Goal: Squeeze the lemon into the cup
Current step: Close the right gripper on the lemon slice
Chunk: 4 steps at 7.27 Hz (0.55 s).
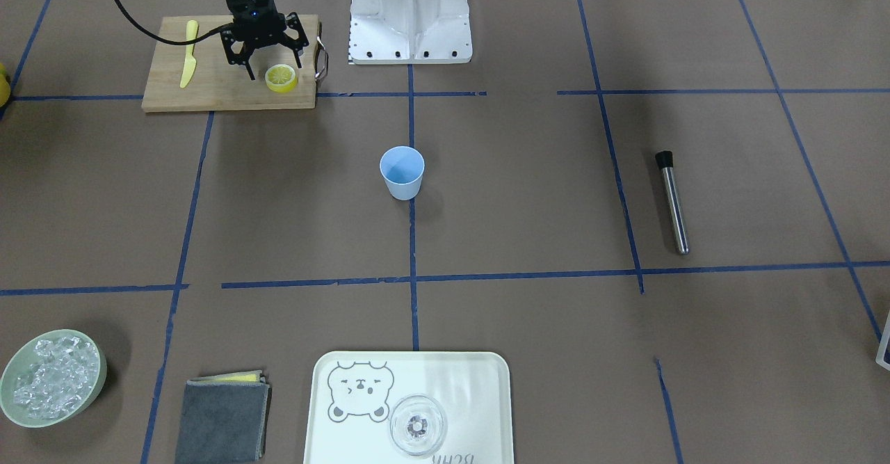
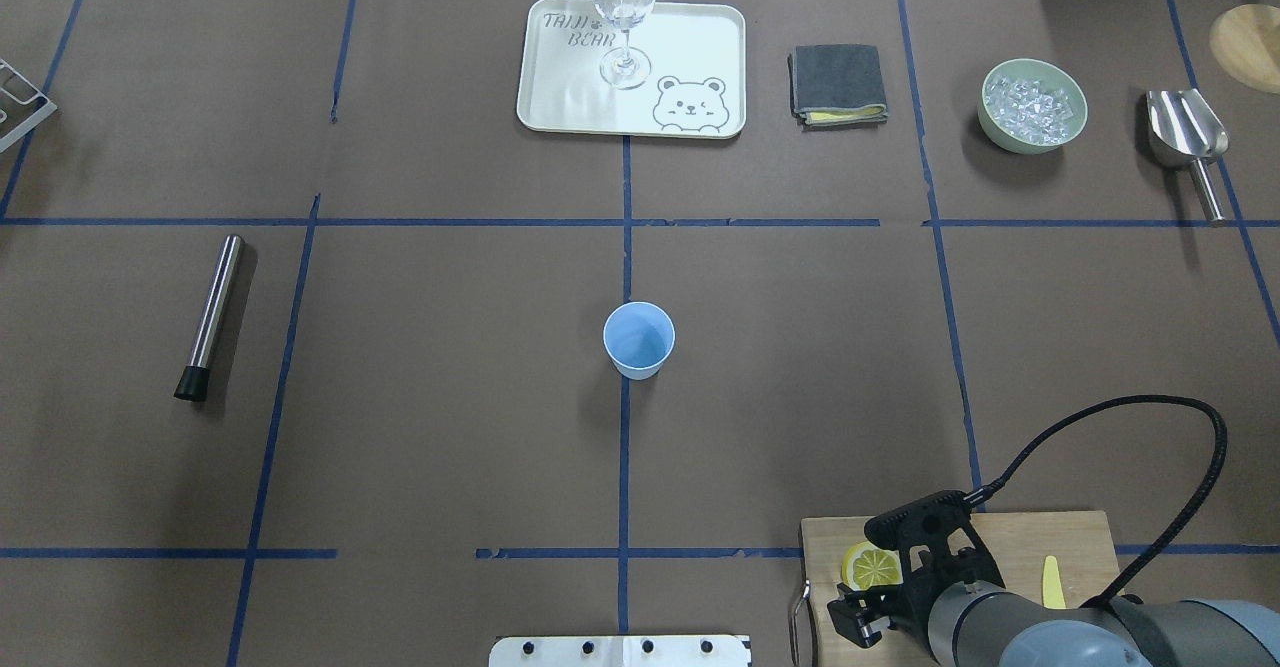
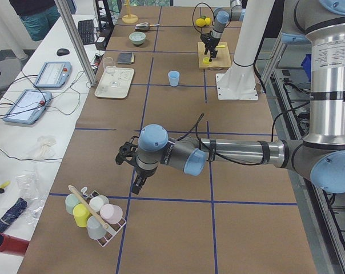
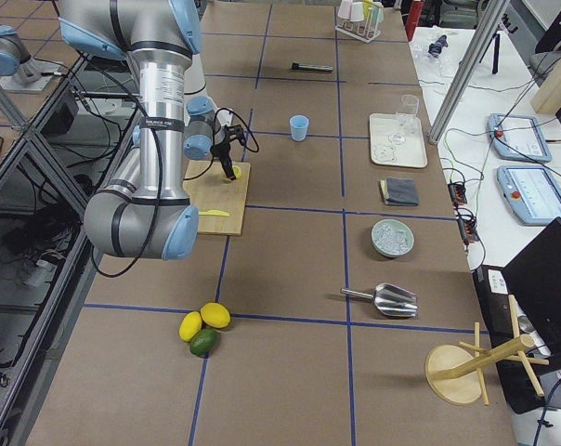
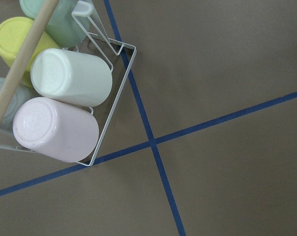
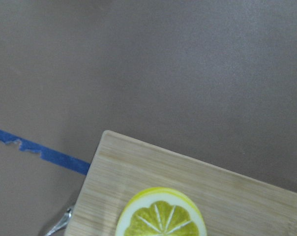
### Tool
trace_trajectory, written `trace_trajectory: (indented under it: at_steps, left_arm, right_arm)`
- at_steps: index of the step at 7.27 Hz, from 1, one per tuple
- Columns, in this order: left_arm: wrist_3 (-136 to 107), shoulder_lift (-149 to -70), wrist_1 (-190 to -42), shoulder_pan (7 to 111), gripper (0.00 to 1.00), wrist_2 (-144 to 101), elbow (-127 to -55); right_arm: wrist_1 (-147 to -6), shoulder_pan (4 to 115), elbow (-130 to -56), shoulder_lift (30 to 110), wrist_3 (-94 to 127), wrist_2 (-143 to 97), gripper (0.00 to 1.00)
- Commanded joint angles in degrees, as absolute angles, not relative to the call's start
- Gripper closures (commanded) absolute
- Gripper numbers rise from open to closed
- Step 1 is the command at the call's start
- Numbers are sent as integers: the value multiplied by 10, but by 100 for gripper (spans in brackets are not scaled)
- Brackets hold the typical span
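The lemon (image 1: 281,78), a round yellow slice lying cut face up, sits near the handle end of a wooden cutting board (image 1: 208,92). It also shows in the overhead view (image 2: 872,567) and the right wrist view (image 6: 161,219). My right gripper (image 1: 274,69) hangs open just above the lemon, one finger on each side, not touching it. The light-blue cup (image 1: 402,172) stands upright and alone at the table's middle (image 2: 639,339). My left gripper (image 3: 131,169) hovers at the far left end beside a rack of cups; it is open.
A slim yellow knife (image 1: 188,53) lies on the board. A steel muddler (image 1: 672,200), a bear tray (image 1: 473,394) with a glass (image 1: 417,426), a folded cloth (image 1: 222,419), a bowl of ice (image 1: 52,377) and a scoop (image 2: 1185,137) lie around. A wire cup rack (image 5: 65,98) sits below the left wrist.
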<state>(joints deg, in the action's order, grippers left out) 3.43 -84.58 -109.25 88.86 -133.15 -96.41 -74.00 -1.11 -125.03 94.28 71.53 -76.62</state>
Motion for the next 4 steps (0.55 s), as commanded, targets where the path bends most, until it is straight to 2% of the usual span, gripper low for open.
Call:
trace_trajectory:
  at_steps: [1, 4]
  left_arm:
    - [35, -840, -1092, 889, 0, -1332, -964]
    - [35, -838, -1092, 889, 0, -1333, -966]
  right_arm:
    - [-740, -11, -1245, 938, 715, -766, 0]
    - [-740, 3, -1233, 936, 715, -764, 0]
